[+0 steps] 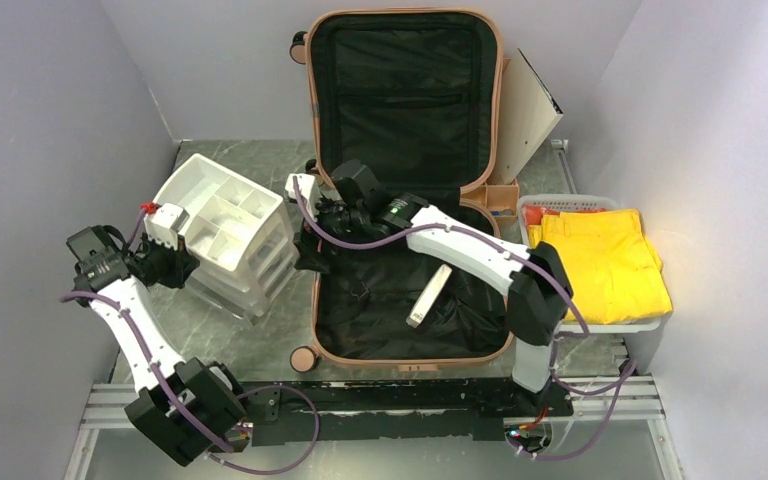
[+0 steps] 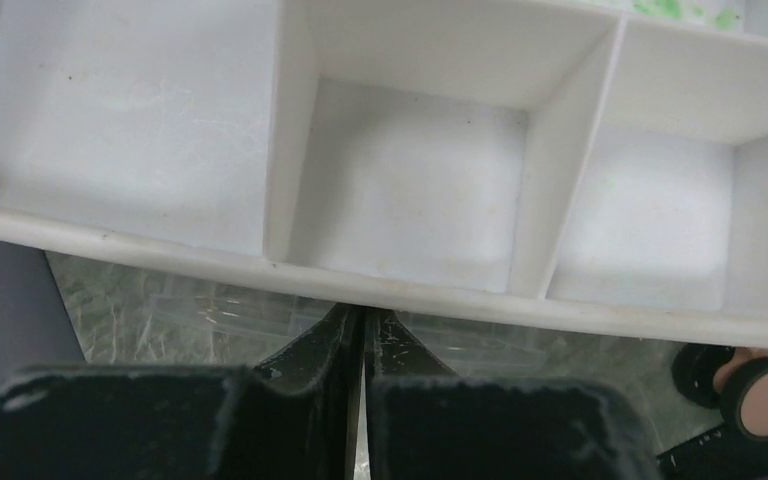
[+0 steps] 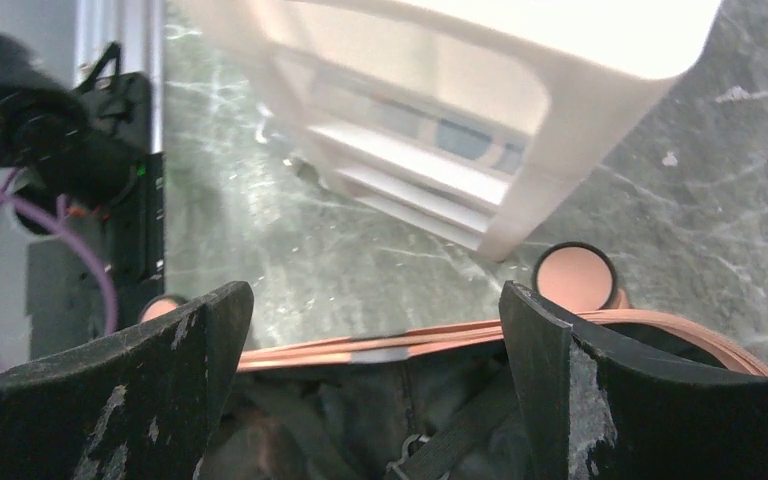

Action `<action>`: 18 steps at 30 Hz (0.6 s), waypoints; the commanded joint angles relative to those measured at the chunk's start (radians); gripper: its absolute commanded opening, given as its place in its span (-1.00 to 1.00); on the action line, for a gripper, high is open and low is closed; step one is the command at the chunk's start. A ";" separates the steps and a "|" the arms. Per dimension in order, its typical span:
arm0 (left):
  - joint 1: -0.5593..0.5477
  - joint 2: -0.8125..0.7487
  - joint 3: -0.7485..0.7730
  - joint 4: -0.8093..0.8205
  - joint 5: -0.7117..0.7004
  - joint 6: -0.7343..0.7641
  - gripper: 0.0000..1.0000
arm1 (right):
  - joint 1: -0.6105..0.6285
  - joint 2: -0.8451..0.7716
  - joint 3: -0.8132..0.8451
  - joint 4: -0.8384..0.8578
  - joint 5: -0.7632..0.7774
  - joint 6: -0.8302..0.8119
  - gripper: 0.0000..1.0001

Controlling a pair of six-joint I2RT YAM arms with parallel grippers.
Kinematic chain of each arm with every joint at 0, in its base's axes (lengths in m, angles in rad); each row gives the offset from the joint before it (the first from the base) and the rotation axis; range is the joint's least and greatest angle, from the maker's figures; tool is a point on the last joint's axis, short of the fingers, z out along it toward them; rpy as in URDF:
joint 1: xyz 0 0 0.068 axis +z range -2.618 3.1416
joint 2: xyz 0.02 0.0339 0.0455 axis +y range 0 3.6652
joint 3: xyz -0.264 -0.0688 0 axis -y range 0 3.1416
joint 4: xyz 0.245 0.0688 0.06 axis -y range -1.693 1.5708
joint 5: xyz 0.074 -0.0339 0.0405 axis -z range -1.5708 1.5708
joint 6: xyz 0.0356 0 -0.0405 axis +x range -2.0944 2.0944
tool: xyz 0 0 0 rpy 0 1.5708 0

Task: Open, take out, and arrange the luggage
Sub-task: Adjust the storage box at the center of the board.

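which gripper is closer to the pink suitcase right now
Right. The right gripper hangs open over the left rim of the luggage; the left gripper, shut, sits beside the white organizer.

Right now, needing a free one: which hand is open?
The right hand, spread wide above the suitcase; the left hand is shut beside the white organizer.

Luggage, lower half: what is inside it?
Inside the luggage, a white flat bar lies on black lining; the right arm hides the upper part.

Robot lab booth; plain white walls (image 1: pixel 50 100) enclose a marbled tabletop (image 1: pixel 255 347); a near aluminium rail (image 1: pixel 100 408) carries two cabled arms (image 1: pixel 460 245).
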 commanded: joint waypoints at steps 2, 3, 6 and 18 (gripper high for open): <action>-0.037 -0.029 -0.051 0.194 0.045 -0.117 -0.83 | -0.007 0.112 0.091 0.127 0.098 0.127 0.99; -0.049 -0.024 -0.061 0.211 0.034 -0.128 -0.84 | -0.007 0.133 0.105 0.135 0.105 0.137 0.99; -0.077 -0.004 -0.083 0.255 0.018 -0.167 -0.86 | -0.008 0.203 0.165 0.144 0.146 0.170 0.99; -0.224 0.093 -0.108 0.417 -0.107 -0.311 -0.90 | -0.038 0.488 0.544 0.028 0.198 0.245 1.00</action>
